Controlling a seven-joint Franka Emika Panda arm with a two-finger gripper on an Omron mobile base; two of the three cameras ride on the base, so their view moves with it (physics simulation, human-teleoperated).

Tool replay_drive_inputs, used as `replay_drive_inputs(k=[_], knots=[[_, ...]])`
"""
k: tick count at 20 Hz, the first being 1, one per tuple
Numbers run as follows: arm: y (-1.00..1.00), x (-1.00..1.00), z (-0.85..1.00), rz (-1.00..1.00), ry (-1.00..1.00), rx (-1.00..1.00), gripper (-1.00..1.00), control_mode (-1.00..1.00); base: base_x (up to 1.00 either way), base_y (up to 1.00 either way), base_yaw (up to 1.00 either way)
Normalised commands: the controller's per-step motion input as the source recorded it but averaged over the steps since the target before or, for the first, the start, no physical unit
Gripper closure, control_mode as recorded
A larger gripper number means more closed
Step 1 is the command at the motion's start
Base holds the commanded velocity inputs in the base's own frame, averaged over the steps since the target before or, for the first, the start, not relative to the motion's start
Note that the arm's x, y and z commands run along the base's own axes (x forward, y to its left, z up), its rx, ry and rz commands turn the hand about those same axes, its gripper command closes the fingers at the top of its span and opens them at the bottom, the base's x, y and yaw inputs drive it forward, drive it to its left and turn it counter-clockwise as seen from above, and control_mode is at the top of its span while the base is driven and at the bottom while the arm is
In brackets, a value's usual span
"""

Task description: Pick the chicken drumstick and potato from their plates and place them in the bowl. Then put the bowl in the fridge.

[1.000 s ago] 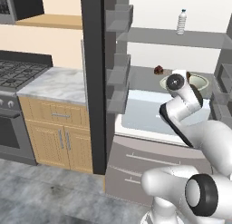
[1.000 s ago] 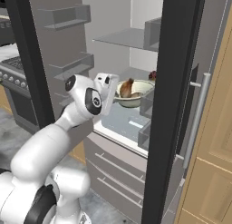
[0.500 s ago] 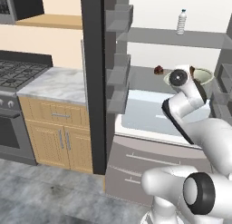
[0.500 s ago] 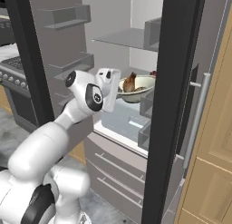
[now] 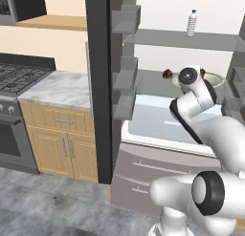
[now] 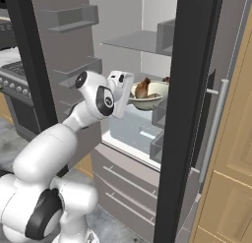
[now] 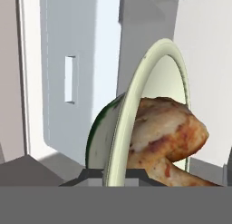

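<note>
Drumstick [image 7: 165, 137] inside held bowl [image 7: 120, 128]

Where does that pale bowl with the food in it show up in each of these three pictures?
Left base view: the bowl sits upper right, behind the arm's hand, above the fridge's middle shelf.
Right base view: centre, at, just right of the white hand.
Hand view: seen edge-on, its rim in the middle, the chicken drumstick inside.
Shared landmark: the fridge's white back wall.
</note>
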Motion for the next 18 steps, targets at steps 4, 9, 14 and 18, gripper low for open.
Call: replay_drive_inputs(k=[4,9,14,18], knots=[[-0.19,0.10,0.00,0.12,0.00,0.13,1.00,-1.00,0.00,0.00,0.00],[-0.13,0.25,0.00,0.19,0.00,0.12,1.00,-1.00,0.00,0.00,0.00],[-0.23,0.13,0.00,0.07,0.00,0.00,1.00,-1.00,0.00,0.00,0.00],[-0.14,0.03,-0.02,-0.01,0.00,-0.07,1.00,-1.00,0.00,0.00,0.00]])
